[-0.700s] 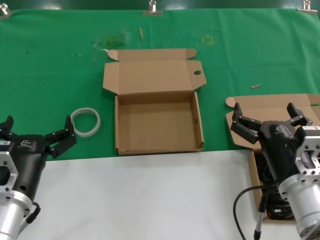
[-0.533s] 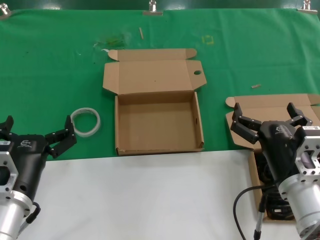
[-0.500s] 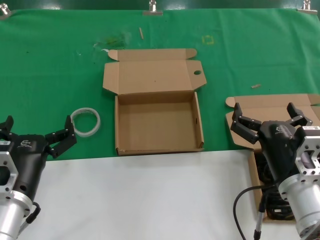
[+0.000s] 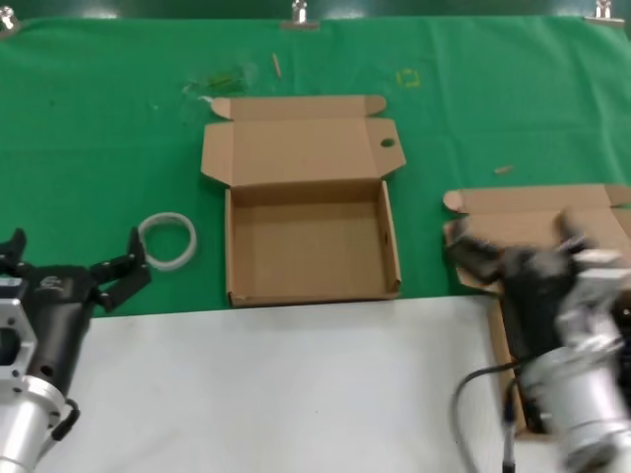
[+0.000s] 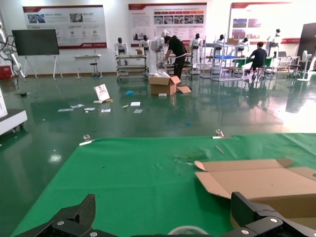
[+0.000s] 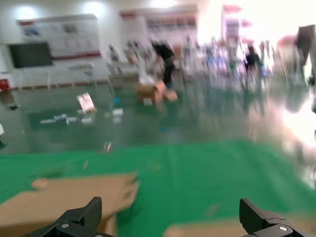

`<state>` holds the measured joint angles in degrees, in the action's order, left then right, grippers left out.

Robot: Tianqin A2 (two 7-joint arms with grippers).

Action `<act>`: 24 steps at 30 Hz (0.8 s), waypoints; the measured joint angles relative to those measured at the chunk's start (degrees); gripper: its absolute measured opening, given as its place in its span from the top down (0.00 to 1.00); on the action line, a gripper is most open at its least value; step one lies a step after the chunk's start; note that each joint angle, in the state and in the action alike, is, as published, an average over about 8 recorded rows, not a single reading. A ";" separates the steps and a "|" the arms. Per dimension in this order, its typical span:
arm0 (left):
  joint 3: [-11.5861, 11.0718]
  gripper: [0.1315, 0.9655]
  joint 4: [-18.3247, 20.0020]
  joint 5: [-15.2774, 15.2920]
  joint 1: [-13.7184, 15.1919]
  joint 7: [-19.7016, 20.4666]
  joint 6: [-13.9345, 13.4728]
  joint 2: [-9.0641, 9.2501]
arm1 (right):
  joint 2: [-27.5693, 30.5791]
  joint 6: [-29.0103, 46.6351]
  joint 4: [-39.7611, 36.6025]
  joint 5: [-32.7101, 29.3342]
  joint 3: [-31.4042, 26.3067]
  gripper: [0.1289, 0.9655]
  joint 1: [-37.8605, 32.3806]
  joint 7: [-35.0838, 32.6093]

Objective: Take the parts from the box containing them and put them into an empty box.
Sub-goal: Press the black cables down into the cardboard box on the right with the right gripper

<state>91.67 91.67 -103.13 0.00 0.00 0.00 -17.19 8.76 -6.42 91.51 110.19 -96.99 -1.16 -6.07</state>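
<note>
The empty box (image 4: 311, 246) lies open on the green cloth at centre, and its raised lid has a round hole (image 4: 387, 142) in one side tab. At the right edge sits the box containing the parts (image 4: 537, 202); only its lid and left wall show. My right gripper (image 4: 515, 241) hovers over it, open and blurred. Beside that arm the parts (image 4: 517, 389) show only as a dark strip. My left gripper (image 4: 74, 251) waits open at the near left, holding nothing. In the wrist views the left gripper (image 5: 163, 207) and the right gripper (image 6: 170, 210) both stand wide apart over green cloth.
A white ring (image 4: 168, 239) lies on the cloth between my left gripper and the empty box, and it also shows as the ring (image 5: 190, 230) in the left wrist view. White table (image 4: 286, 394) fills the near side. Small scraps (image 4: 222, 79) lie at the back.
My right arm has shifted a little to the left and toward me over its box and is now blurred. The left arm, both boxes and the ring have not moved.
</note>
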 joint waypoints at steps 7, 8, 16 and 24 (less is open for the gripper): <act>0.00 0.00 0.00 0.00 0.00 0.00 0.00 0.00 | -0.24 -17.38 1.13 17.45 -9.80 0.00 -0.83 -15.27; 0.00 0.00 0.00 0.01 0.00 0.00 0.00 0.00 | -0.27 -19.65 1.45 19.15 -10.45 0.00 -0.84 -17.73; 0.00 0.00 0.00 0.01 0.00 0.04 0.00 0.00 | -0.31 -37.74 5.20 25.28 -11.38 0.00 -1.66 -37.58; 0.00 0.00 0.00 0.02 0.00 0.03 0.00 0.00 | -0.33 -52.84 7.35 29.01 -10.43 0.00 -6.69 -57.99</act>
<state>91.68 91.67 -103.11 0.00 0.03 0.00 -17.19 8.43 -59.26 98.87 139.19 -107.43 -7.86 -64.06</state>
